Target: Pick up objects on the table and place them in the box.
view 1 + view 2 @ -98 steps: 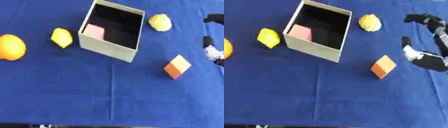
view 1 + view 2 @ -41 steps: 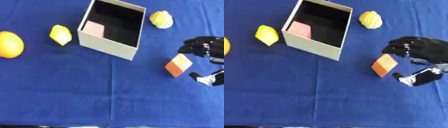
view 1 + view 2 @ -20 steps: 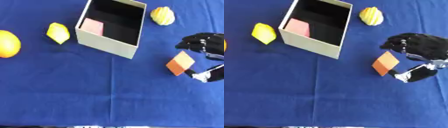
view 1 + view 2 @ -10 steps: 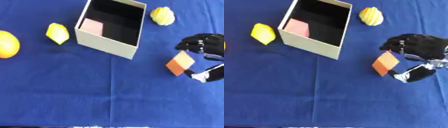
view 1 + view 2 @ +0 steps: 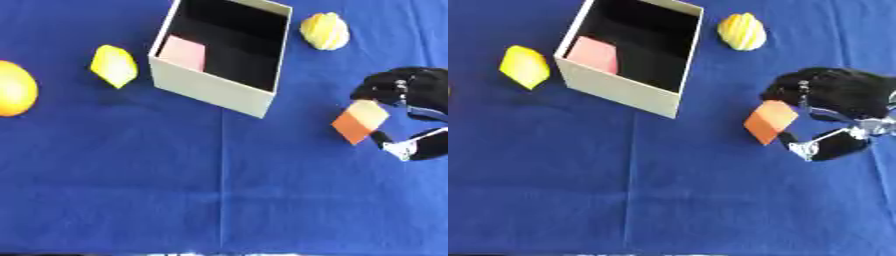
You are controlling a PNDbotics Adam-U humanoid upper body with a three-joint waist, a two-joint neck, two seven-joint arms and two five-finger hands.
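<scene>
The blue table cloth (image 5: 105, 200) filled both views, and on it, upper centre, stood the open cardboard box (image 5: 619, 90). Inside it, against the left wall, lay one pink block (image 5: 593, 54), so the job looked to have been begun but was far from done: one thing in, four out, as far as the pictures showed.

At the right edge, about mid-height, the robot's right hand (image 5: 842, 97) had its fingers curled above and its thumb below the orange cube (image 5: 770, 121), pinching it by its right side. The cube sat tilted on a corner, which suggested it was gripped and perhaps just off the cloth, though whether it had cleared the surface could not be told. It lay lower right of the box, apart from it. The left hand appeared in neither view.

Left to collect: the orange (image 5: 16, 88) at the far left edge, the yellow faceted piece (image 5: 115, 65) just left of the box, and the ridged yellow fruit (image 5: 742, 31) to the box's upper right.
</scene>
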